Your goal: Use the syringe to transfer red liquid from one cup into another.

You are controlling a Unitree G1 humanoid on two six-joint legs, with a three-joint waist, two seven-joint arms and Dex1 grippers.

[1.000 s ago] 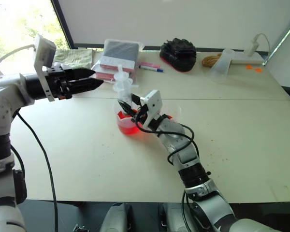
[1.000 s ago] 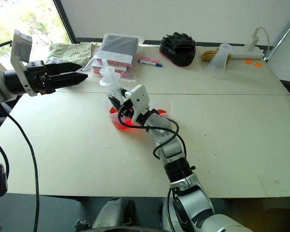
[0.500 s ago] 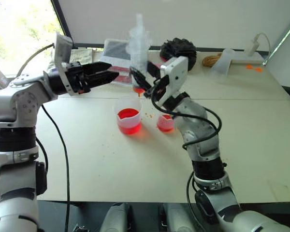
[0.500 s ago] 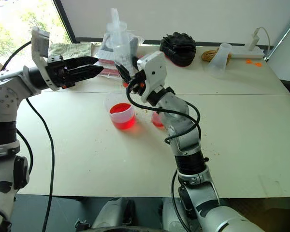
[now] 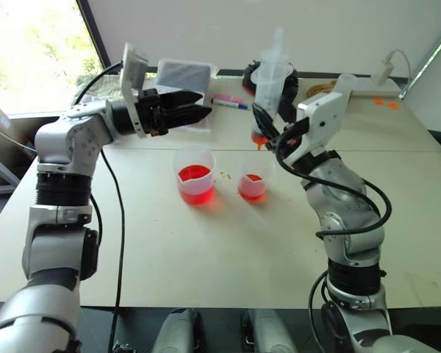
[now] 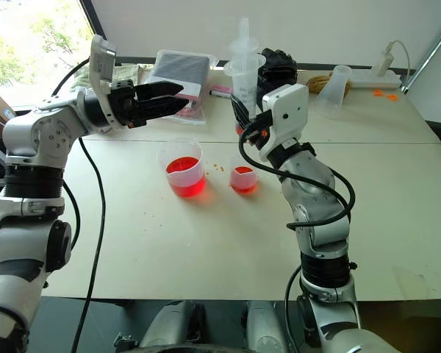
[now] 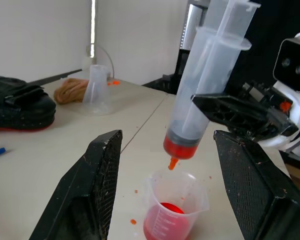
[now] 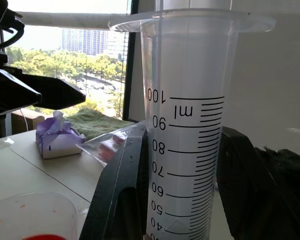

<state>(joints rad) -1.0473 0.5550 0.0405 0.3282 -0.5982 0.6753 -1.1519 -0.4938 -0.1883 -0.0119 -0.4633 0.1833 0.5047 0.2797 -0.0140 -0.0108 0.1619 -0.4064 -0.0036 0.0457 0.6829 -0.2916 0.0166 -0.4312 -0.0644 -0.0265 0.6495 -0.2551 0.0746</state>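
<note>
My right gripper is shut on the lower barrel of the syringe and holds it nearly upright. A thin band of red liquid sits at the syringe's bottom. Its orange tip hangs just above the smaller cup, which holds a little red. The larger cup stands to that cup's left, about a third full of red liquid. My left gripper is open, level and pointing right at the syringe, above and behind the larger cup.
Along the table's far edge lie a blue-and-pink marker pen, a stack of packets, a black bundle, a coil of rope and an upturned clear cup. Orange droplets spot the table between the cups.
The right gripper has lifted the syringe out of the larger cup and carried it right, over the smaller cup. The left gripper has swung right toward it, still open.
</note>
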